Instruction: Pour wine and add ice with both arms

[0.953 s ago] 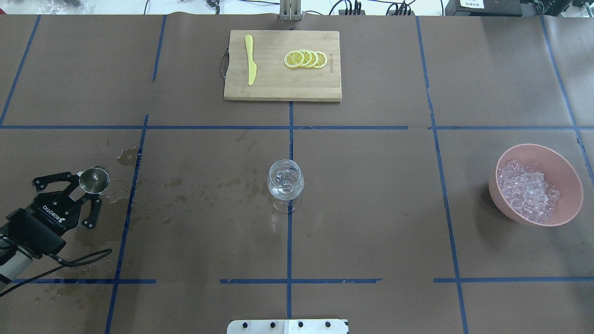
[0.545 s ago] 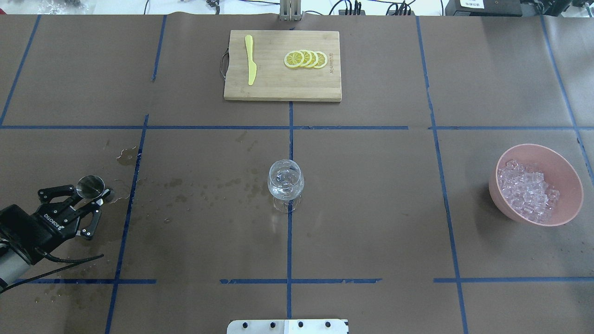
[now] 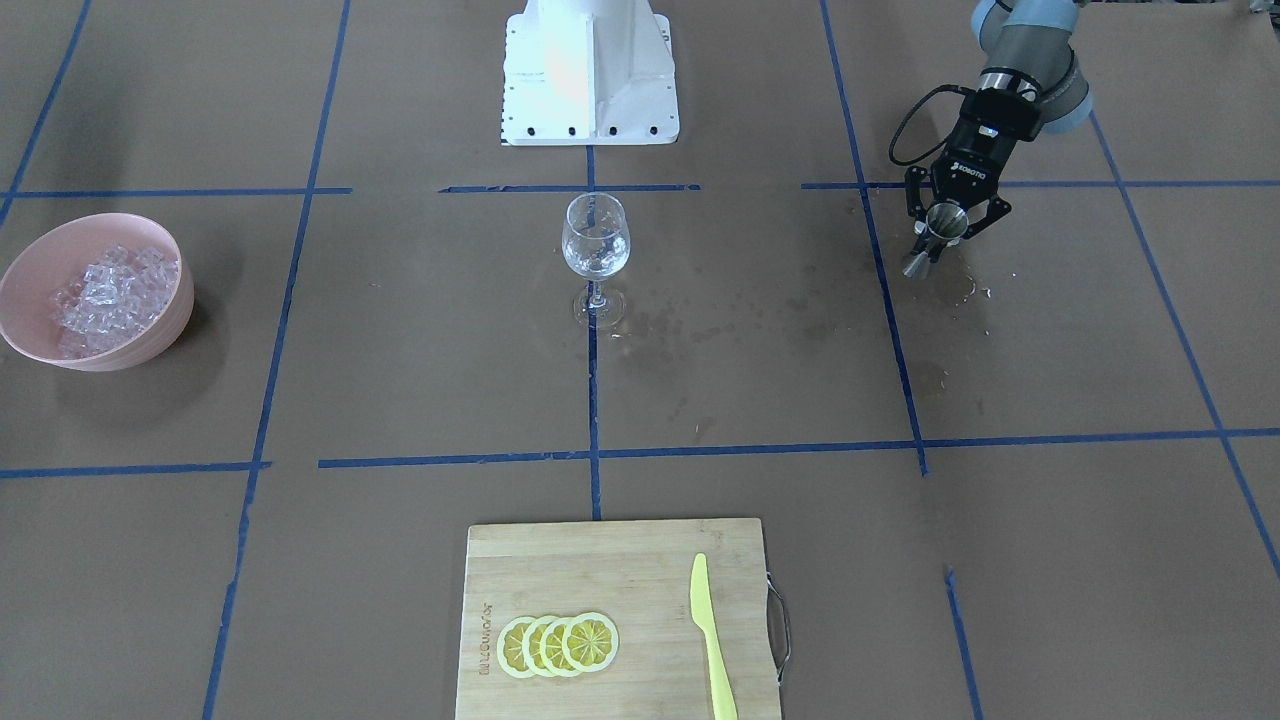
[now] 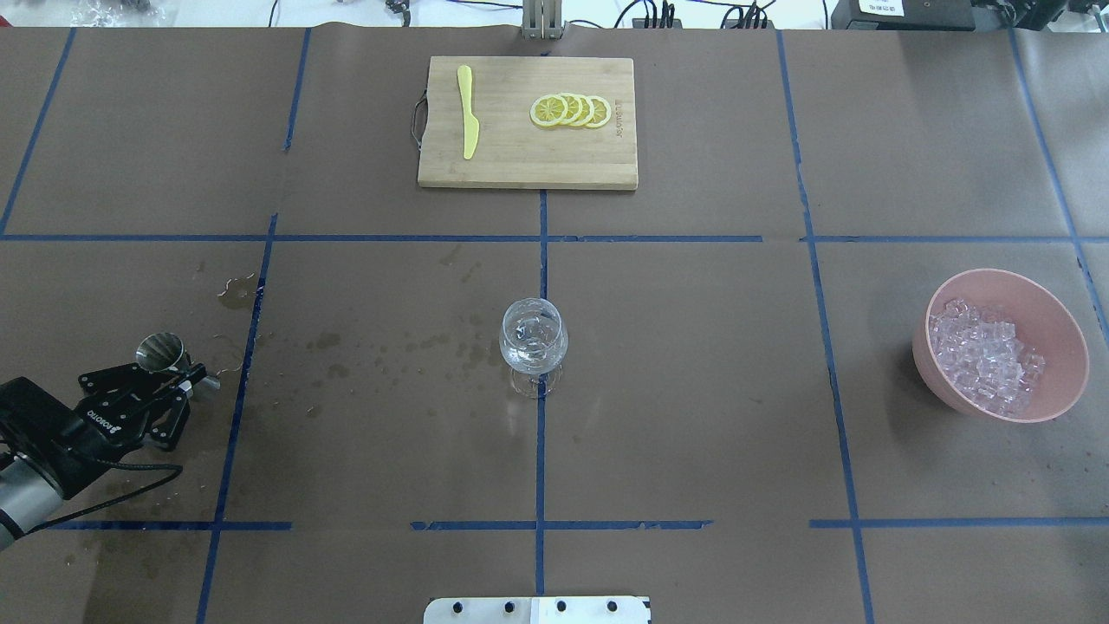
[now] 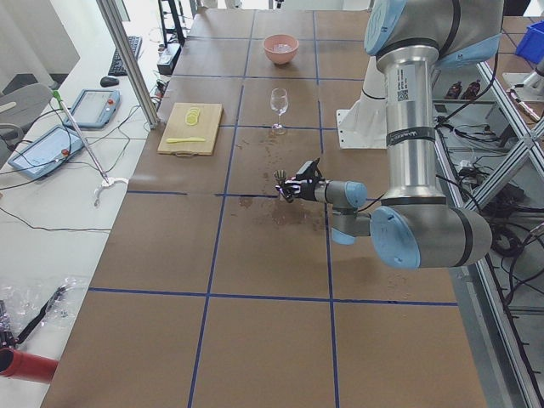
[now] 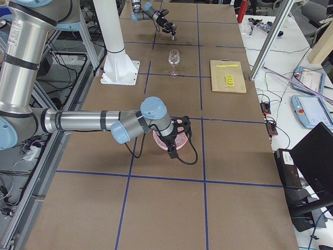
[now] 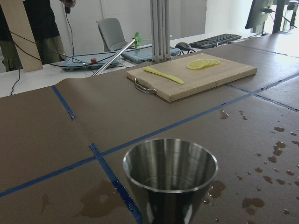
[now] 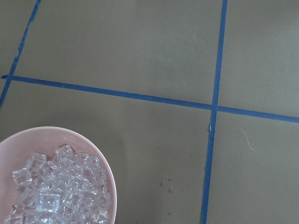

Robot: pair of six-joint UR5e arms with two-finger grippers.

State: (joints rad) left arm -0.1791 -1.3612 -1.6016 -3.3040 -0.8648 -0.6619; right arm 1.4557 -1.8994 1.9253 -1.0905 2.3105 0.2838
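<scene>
On the robot's left, your left gripper [image 4: 182, 381] is clamped on a steel jigger [image 4: 160, 353] over wet-stained paper [image 4: 364, 286], well apart from the wine glass [image 4: 534, 338] standing at the centre. Toward the robot's right, the right gripper [image 6: 178, 136] hangs above the pink bowl [image 4: 1053, 312] that holds the ice [image 4: 983, 355]; it is wide open.

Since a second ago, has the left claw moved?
Yes: the left claw, gripping the metal cup, moved down, toward the table.
</scene>
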